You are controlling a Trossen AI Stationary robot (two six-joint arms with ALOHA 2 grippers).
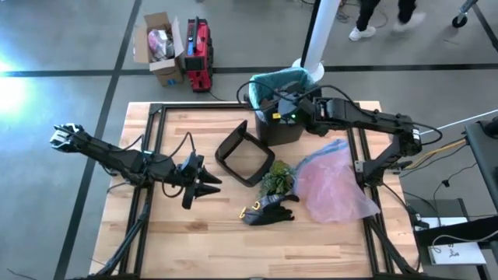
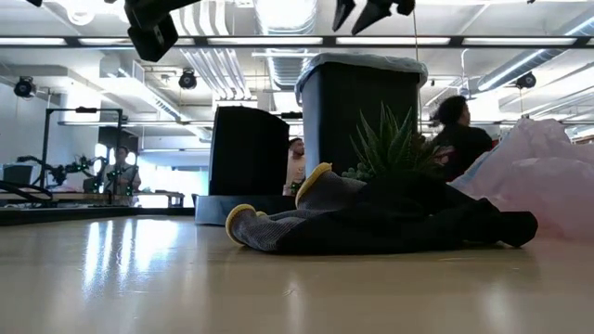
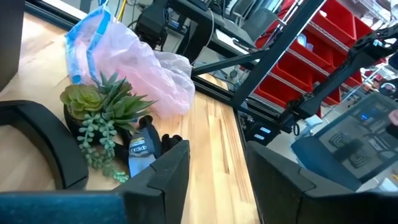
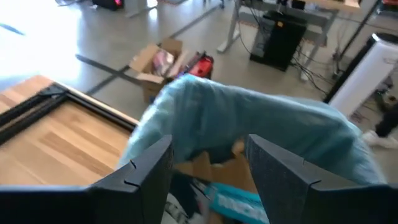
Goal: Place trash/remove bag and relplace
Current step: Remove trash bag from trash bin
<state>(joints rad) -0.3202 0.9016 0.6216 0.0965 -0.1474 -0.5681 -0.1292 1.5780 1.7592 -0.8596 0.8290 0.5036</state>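
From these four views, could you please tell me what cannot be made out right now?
- Bin contents: high view, right gripper hangs over the mouth; right wrist view is blurred, only brown and teal scraps show inside the bag.
- Glove: low view, its far end sinks into shadow.
- Left gripper: low view, cut off by the top edge.

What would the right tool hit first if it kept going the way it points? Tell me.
Most likely the teal-blue bag lining the black bin: the right tool, fingers apart, faces its rim, with trash just inside. Depth is unclear.
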